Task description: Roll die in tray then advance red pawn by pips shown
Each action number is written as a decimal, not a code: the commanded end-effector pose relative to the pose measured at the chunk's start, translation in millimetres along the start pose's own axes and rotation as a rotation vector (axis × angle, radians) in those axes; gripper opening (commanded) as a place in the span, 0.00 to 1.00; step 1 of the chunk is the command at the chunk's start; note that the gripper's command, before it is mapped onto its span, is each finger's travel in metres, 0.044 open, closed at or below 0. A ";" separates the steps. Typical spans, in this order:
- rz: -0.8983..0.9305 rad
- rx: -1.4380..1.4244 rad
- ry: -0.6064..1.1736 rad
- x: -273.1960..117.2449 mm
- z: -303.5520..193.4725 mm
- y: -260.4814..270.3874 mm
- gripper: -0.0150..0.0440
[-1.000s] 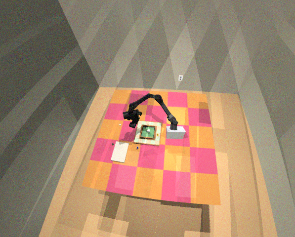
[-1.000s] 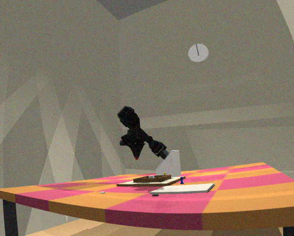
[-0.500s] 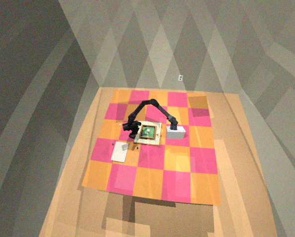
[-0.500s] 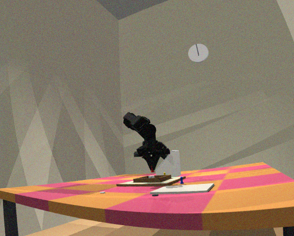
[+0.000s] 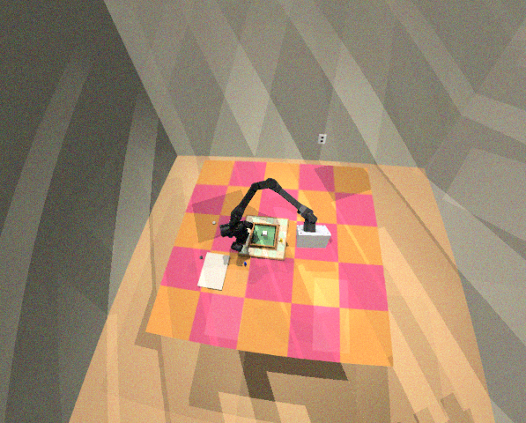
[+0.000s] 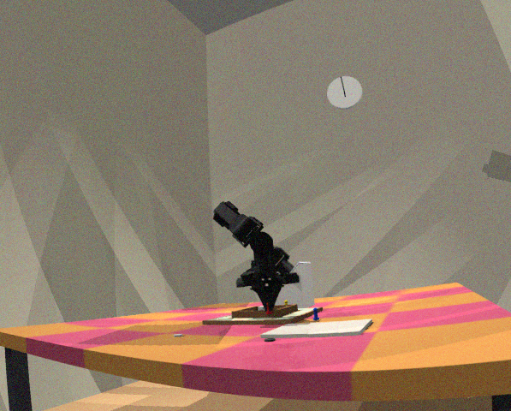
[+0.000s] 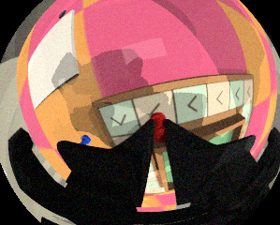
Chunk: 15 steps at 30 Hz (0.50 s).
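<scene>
My gripper [image 6: 269, 306] [image 7: 158, 123] is shut on the red pawn [image 6: 268, 311] [image 7: 158, 131], which is upright, low over the near-left part of the board [image 5: 282, 225] [image 6: 222, 319] [image 7: 191, 104]. Whether its base touches a square is hidden. The die [image 5: 264, 233] lies inside the green-floored tray [image 5: 263, 248] [image 6: 246, 314] in the board's middle; its top pips are too small to read. The board's squares carry arrows in the wrist view.
A yellow pawn [image 5: 280, 240] [image 6: 286, 302] stands on the board's far side. A blue pawn [image 5: 245, 263] [image 6: 316, 314] [image 7: 85, 140] stands off the board, near a white slab [image 5: 214, 273] [image 6: 317, 328] [image 7: 51, 58]. A dark disc [image 5: 201, 256] [image 6: 270, 339] and small pale object [image 5: 213, 222] [image 6: 179, 335] lie leftward.
</scene>
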<state>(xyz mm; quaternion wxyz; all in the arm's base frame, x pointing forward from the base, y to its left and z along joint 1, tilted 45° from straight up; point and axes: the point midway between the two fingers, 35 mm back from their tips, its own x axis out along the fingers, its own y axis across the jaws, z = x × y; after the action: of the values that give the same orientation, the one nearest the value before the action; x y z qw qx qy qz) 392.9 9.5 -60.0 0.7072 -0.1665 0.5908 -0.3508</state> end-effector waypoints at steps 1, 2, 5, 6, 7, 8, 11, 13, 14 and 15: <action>0.000 -0.006 -0.012 1.2 0.5 1.2 0.25; 0.000 -0.006 -0.012 2.2 0.5 1.2 0.25; 0.000 -0.006 -0.012 6.3 0.6 1.2 0.25; 0.000 -0.006 -0.012 7.9 0.6 1.2 0.25; 0.000 -0.006 -0.012 9.6 0.6 1.2 0.25; 0.000 -0.006 -0.012 11.2 0.6 1.2 0.25; -0.001 -0.006 -0.012 15.7 0.6 1.1 0.25; 0.004 0.001 -0.009 12.4 1.8 1.2 0.30; 0.004 0.001 -0.009 12.4 1.8 1.2 0.34; 0.004 0.001 -0.009 12.4 1.8 1.2 0.39</action>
<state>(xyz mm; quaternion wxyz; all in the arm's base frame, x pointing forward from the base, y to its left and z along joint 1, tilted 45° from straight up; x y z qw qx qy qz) 395.1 -0.4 -70.0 0.7095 -0.1664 0.5886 -0.3499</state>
